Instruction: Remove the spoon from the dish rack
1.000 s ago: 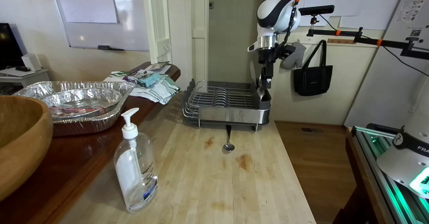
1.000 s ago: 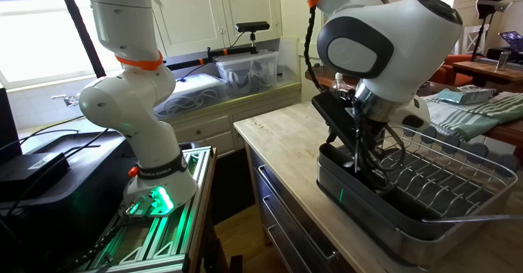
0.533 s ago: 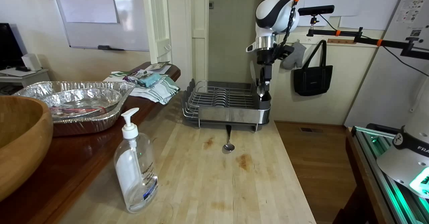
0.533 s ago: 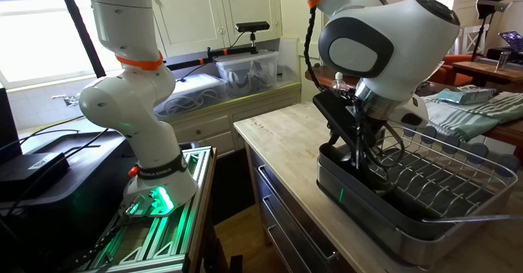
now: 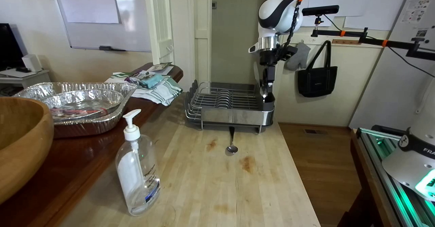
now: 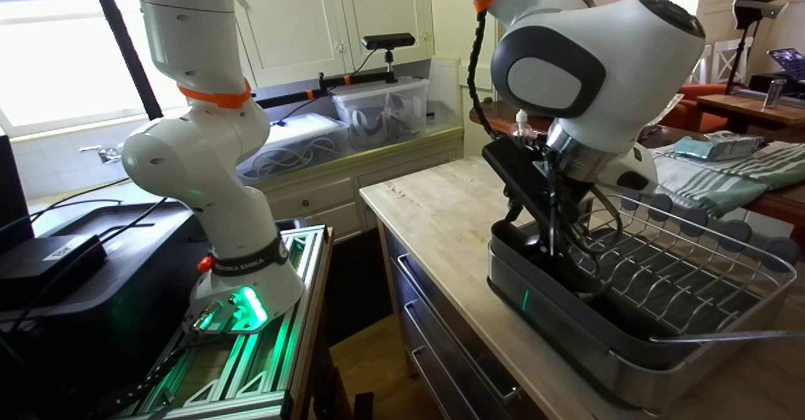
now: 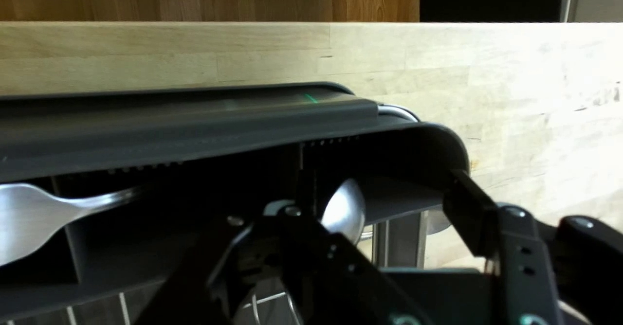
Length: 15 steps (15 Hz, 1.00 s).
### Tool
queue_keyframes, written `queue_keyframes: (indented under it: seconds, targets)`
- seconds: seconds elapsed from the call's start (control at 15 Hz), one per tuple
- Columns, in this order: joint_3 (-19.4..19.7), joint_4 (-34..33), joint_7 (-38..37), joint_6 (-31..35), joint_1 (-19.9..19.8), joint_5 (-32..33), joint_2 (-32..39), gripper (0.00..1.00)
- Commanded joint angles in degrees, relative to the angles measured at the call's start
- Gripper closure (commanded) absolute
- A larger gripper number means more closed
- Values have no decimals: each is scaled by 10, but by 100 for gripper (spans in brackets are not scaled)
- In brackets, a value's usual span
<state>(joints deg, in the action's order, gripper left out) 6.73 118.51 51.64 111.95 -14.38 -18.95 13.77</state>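
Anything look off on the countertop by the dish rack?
Yes: brownish stains blotch the pale wood countertop, maybe from old spills. A metal spoon also lies loose nearby, handle toward the dish rack, rather than in its dark cutlery caddy.

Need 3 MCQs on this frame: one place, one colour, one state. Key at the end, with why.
1. In the wrist view, the spoon near the hand is:
A) in the foil tray
B) in the utensil holder of the dish rack
C) on the floor

2. The hanging bag is:
A) black
B) red
C) yellow

3. The hand is:
A) shut
B) out of view
C) open

1: B, its bowl shows at the holder's opening.
2: A, an exterior view shows it black, straps included.
3: C, the fingers stand apart in the wrist view, the spoon's bowl showing between them.
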Motion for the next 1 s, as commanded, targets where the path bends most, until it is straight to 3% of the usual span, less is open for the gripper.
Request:
queue_keyframes:
  seconds: [0.0, 0.13, 0.27, 0.47, 0.67, 0.93]
  targets:
    - [-1, -8, -6, -7, -1, -3, 7, 39]
    - [-1, -9, -7, -7, -1, -2, 8, 55]
    - [-1, -9, -6, -7, -1, -2, 8, 64]
    - [-1, -10, -5, -8, -2, -3, 9, 60]
    - [0, -8, -1, -6, -3, -2, 8, 66]
    - [3, -6, -2, 2, -5, 1, 8, 55]
